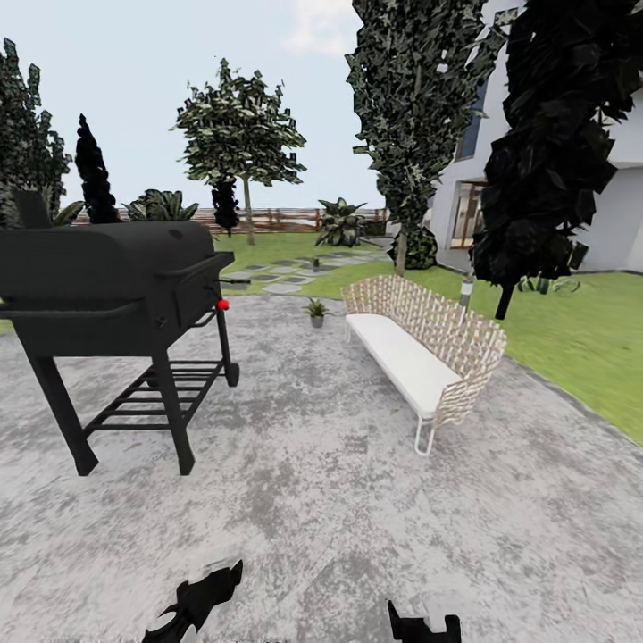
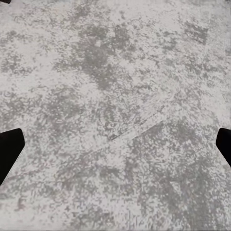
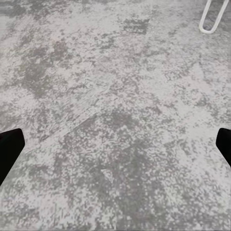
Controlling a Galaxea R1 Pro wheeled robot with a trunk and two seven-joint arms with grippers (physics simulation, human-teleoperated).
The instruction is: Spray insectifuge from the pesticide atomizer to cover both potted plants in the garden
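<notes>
Nothing of the task is judged done yet. Both grippers, left (image 2: 115,144) and right (image 3: 115,144), are held low over the grey paving (image 1: 321,500) with jaws spread wide and empty. One potted plant (image 1: 316,312) is seen at the paving's far edge, near the wicker bench (image 1: 420,344); a second (image 1: 315,263) is possibly among the stepping stones (image 1: 284,272). The pesticide atomizer cannot be made out; finding, grasping and spraying remain.

Grey paving (image 1: 339,482) bears a black grill (image 1: 116,295), white bench (image 1: 420,348) and small potted plant (image 1: 316,312).
</notes>
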